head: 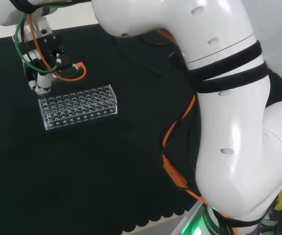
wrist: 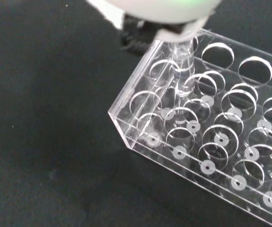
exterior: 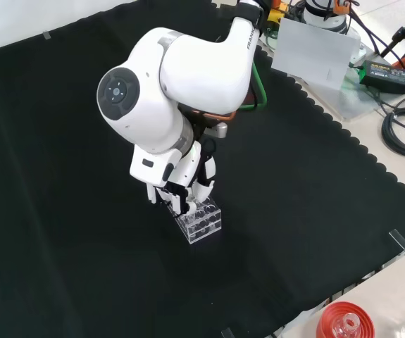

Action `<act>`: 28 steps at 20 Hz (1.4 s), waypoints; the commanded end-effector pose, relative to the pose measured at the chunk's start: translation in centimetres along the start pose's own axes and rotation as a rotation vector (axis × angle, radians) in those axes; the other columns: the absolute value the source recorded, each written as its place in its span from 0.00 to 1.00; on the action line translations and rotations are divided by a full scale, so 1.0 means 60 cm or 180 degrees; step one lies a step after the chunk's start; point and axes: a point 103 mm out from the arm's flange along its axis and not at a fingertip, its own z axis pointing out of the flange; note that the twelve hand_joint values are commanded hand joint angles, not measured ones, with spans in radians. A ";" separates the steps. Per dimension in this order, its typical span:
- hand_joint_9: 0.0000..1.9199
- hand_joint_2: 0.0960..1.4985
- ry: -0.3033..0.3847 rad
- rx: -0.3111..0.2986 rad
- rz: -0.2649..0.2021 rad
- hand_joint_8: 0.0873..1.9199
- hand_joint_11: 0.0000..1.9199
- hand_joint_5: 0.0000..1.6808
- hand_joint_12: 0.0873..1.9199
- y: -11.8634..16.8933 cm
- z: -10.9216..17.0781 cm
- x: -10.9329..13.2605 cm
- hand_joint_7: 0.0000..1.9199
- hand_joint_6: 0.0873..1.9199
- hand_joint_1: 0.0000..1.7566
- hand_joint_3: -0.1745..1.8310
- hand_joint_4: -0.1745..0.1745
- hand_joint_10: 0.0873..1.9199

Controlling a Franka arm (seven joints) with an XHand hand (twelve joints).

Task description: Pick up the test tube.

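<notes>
Clear acrylic, drilled with rows of round holes, formed the rack (wrist: 206,142) closest to the wrist camera; it sat on the counter's black cloth (head: 106,171). Near one corner of that rack stood the test tube (wrist: 183,71), a thin glass cylinder upright in a hole. Over that corner, the robot hand (exterior: 188,186) had fingers curled down around the tube's top, seemingly pinching it. Smooth glass could slip, and a tilted lift might jam the tube and drag the light rack.
</notes>
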 end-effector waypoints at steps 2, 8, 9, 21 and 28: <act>0.66 0.41 -0.0140 -0.0166 0.0121 0.37 0.48 0.71 0.60 0.005 -0.009 0.003 0.67 0.37 0.77 0.41 0.00 0.31; 0.63 0.36 -0.0201 -0.0183 0.0160 0.40 0.53 0.72 0.58 0.010 -0.016 -0.001 0.70 0.38 0.81 0.46 0.00 0.33; 0.63 0.36 -0.0206 -0.0183 0.0156 0.40 0.54 0.72 0.58 0.012 -0.017 -0.001 0.70 0.38 0.81 0.47 0.00 0.33; 0.67 0.32 -0.0247 -0.0231 0.0149 0.36 0.56 0.76 0.56 0.017 -0.027 0.006 0.72 0.33 0.82 0.49 0.00 0.28; 0.68 0.31 -0.0239 -0.0329 0.0133 0.36 0.57 0.76 0.56 -0.003 -0.046 -0.008 0.72 0.33 0.82 0.50 0.00 0.27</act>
